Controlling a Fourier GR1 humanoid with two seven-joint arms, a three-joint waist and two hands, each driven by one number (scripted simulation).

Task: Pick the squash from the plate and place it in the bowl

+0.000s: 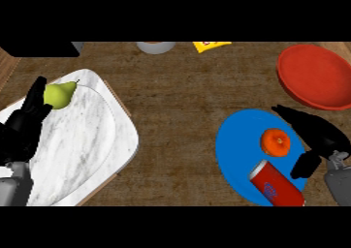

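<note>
White marble slab with rounded corners (100,145) at far left on the brown wood-grain bench (178,97), carrying a green pear (60,94) near its upper edge. Black left hand (21,128) over the slab, fingers straight and relaxed, tips just beside the pear — holding nothing. Along the top edge: a grey round cup (156,47), partly cut off, and a yellow packet (210,45). Right of centre, a round blue plate (239,145) bearing a small orange squash (276,142) and, nearer the lower edge, a red can lying on its side (277,186). Black right hand (318,138) over the plate's right rim, fingers extended, thumb apart — open, just beside the squash. Red bowl (318,77) at upper right, apart from the plate.
</note>
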